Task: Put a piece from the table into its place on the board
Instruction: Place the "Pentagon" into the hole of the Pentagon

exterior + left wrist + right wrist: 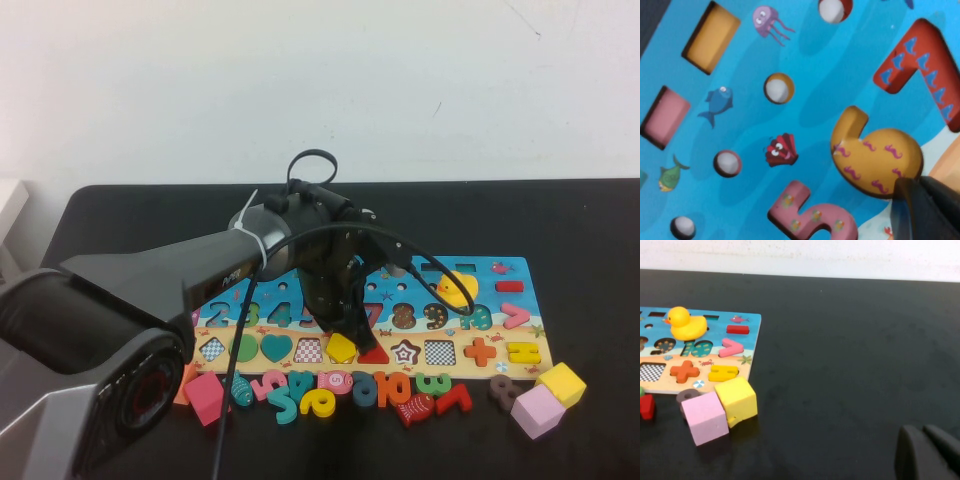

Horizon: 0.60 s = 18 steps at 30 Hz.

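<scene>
The yellow pentagon piece point(341, 347) lies in the board's point(480, 272) sandy row of shape slots, between a checkered slot and a red triangle. I cannot tell whether it sits flush. My left gripper point(353, 329) points down with its tips at the piece's far edge, fingers shut together and nothing between them. In the left wrist view the shut gripper point(919, 201) hovers low over the board point(840, 75), beside an orange number 6 point(875, 160). My right gripper point(927, 452) is shut and empty over the bare black table point(850, 340), well off the board's point(747, 340) right end.
A yellow cube point(562, 384) and a pink cube point(537, 410) sit by the board's right front corner. A rubber duck point(458, 288) stands on the board. Loose number pieces point(330, 390) and a pink block point(205, 397) line the front edge.
</scene>
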Available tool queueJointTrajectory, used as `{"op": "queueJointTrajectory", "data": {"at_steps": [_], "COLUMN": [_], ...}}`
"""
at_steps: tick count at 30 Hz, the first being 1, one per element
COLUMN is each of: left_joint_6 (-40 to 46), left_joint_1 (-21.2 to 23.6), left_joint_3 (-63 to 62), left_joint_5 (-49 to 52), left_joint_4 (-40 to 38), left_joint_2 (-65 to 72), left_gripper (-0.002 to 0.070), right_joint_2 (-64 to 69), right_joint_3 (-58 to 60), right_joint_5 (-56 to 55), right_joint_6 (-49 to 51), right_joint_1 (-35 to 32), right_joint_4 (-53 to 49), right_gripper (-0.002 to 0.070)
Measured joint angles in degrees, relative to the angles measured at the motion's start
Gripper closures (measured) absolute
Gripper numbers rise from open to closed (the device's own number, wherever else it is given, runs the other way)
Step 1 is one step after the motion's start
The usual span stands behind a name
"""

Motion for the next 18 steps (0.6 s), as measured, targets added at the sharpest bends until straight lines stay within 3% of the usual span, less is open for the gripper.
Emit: {"op": "queueJointTrajectory", "data": {"at_steps": [10,18], "left_joint_6": [0.4,7.6], "left_joint_1": [0.0,0.0], "left_joint_3": [0.0,0.0], "left_joint_5": [-0.1,0.1], "left_joint_4": [-1.3,-6.4], "left_joint_2": [0.0,0.0], "left_gripper": [0.0675,0.0676], "right_joint_2": [0.0,0.0], "right_joint_3": [0.0,0.0], "right_joint_5": [0.0,0.0], "right_joint_6": [0.0,0.0], "right_joint_1": [0.0,0.0], "right_joint_4": [0.0,0.0], "right_gripper": [0.0657,0.0657]}}
